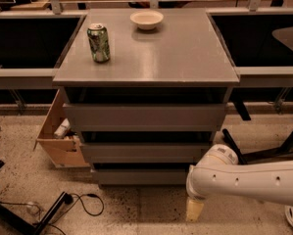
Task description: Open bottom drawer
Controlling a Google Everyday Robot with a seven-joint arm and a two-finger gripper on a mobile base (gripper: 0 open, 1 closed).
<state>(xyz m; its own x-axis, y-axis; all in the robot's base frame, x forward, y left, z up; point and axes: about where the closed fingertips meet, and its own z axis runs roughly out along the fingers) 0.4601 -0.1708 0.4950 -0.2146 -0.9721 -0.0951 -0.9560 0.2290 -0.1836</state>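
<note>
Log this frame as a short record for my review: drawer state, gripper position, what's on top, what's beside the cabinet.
bottom drawer: not pulled out
gripper: low, in front of the drawer's right end, pointing at the floor
cabinet top: green can upright near the left edge; white bowl at the back
cardboard box: on the floor against the cabinet's left side

My gripper point(195, 210) hangs low at 5 o'clock, pointing at the floor, just off the right end of the bottom drawer point(141, 176), which looks shut. On the cabinet top point(185, 58), a can point(98, 43) stands at 11 o'clock and a bowl point(146, 19) at 12.
</note>
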